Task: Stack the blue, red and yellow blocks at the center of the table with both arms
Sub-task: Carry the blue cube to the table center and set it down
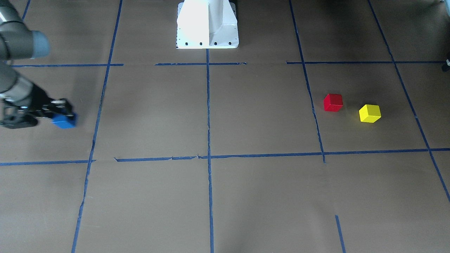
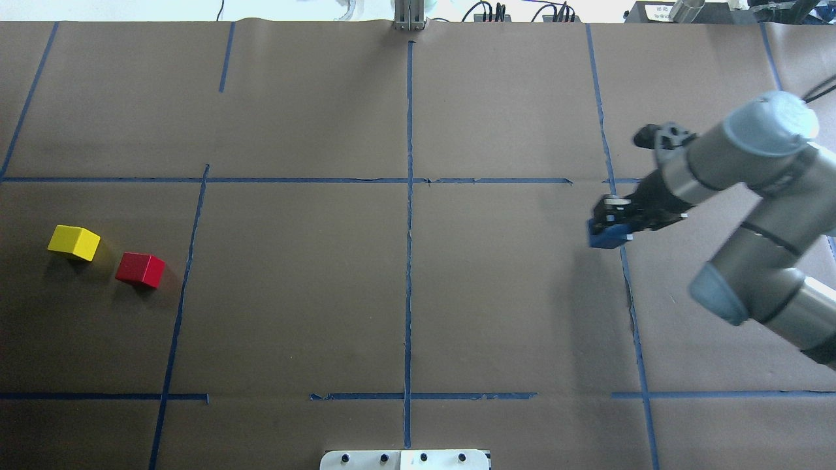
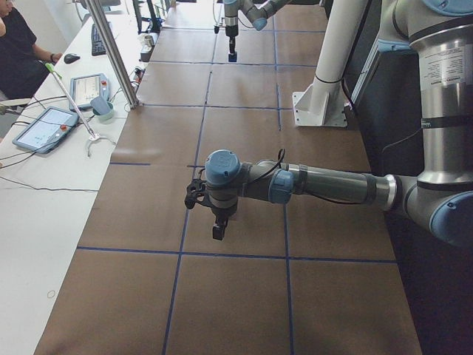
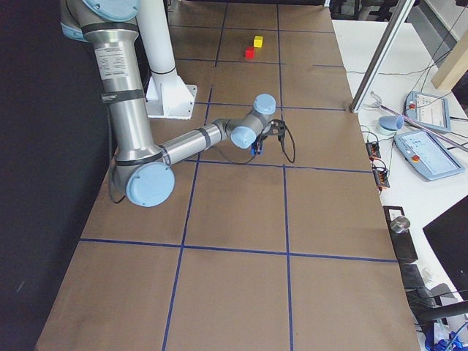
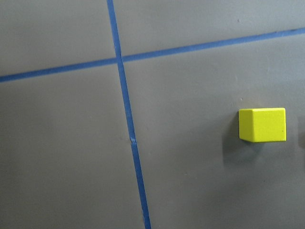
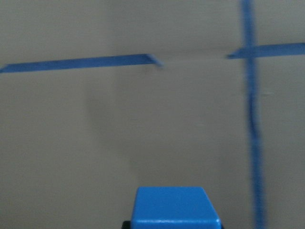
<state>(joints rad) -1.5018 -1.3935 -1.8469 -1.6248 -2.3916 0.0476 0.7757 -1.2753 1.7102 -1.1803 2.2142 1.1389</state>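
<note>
The right gripper (image 2: pixel 610 225) has its jaws clamped on the blue block (image 2: pixel 602 237) at the right of the overhead view, about mid-height, right at a vertical line of blue tape (image 2: pixel 627 287). The block appears raised a little off the brown paper surface (image 2: pixel 405 294). In the right wrist view, its top face fills the bottom centre of the frame.

At the far left of the same overhead view, the red block (image 2: pixel 140 269) and the yellow block (image 2: pixel 74 242) sit on the surface just beside each other without touching. The red one is to the right and slightly lower in the frame. Both are well apart from the blue block.

The left gripper (image 3: pixel 218 231) shows only in the left side view. There it points down over the surface at centre frame, and whether its jaws are wide or narrow cannot be told. The left wrist view has the yellow block at its right edge.
</note>
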